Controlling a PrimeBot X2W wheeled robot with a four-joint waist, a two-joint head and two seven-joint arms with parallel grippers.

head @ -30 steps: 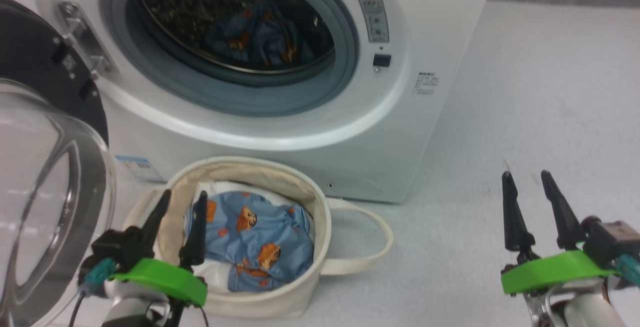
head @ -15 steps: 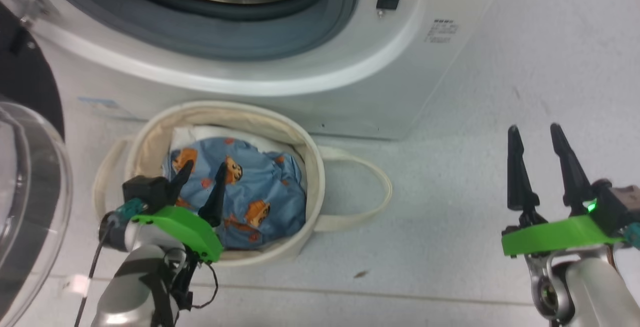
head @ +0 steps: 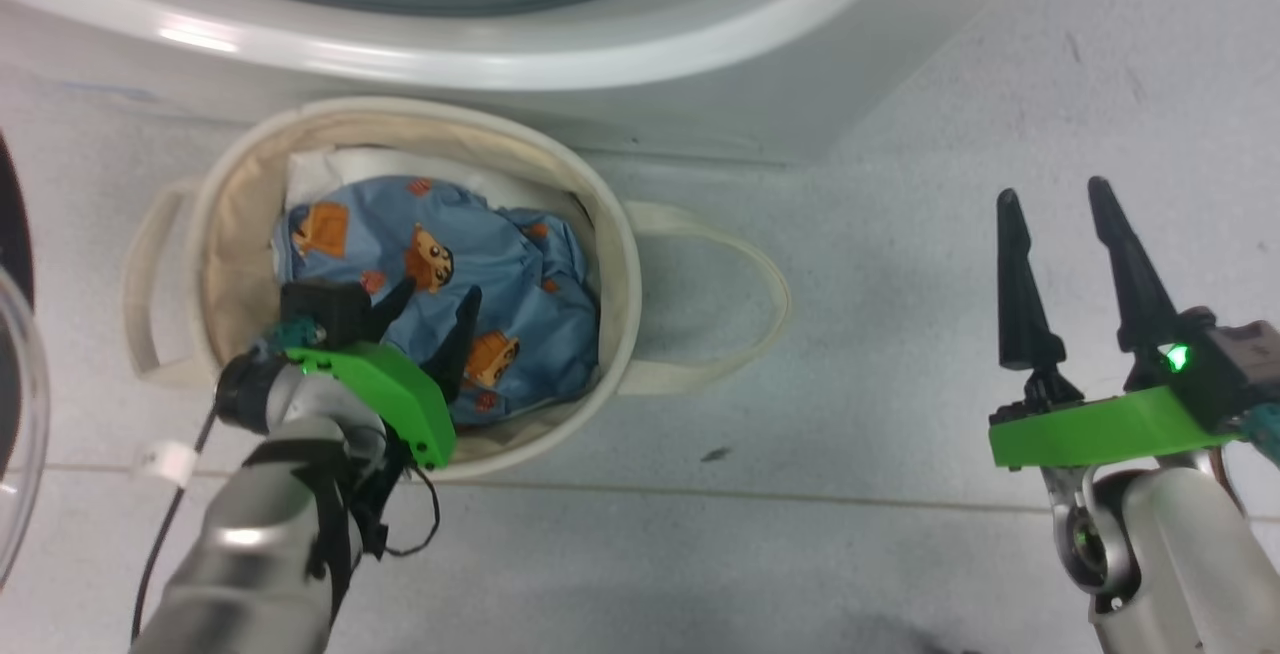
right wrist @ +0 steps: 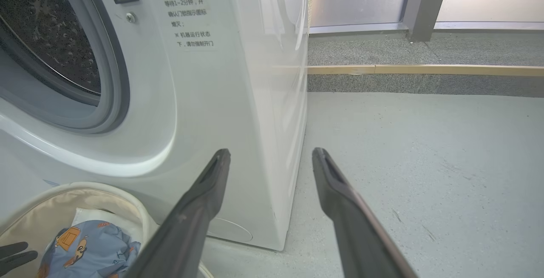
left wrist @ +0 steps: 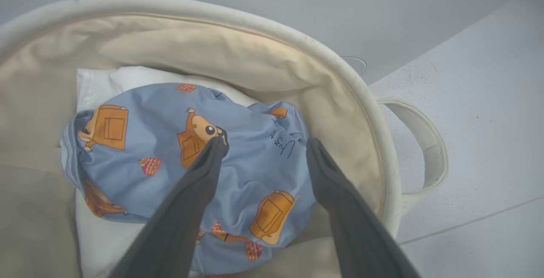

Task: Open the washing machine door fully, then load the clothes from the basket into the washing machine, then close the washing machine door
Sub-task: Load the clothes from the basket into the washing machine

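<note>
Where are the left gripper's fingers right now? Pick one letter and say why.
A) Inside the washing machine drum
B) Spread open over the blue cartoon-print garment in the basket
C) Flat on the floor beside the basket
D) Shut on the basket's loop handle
B: in the left wrist view the left gripper has its fingers spread over the blue cartoon-print garment inside the canvas basket, with nothing pinched between them.

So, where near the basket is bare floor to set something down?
Bare floor lies between the basket's handle and the right gripper, and in front of it. Crowded: inside the basket, with the clothes, white fabric and left gripper; the gap to the washing machine is narrow.
</note>
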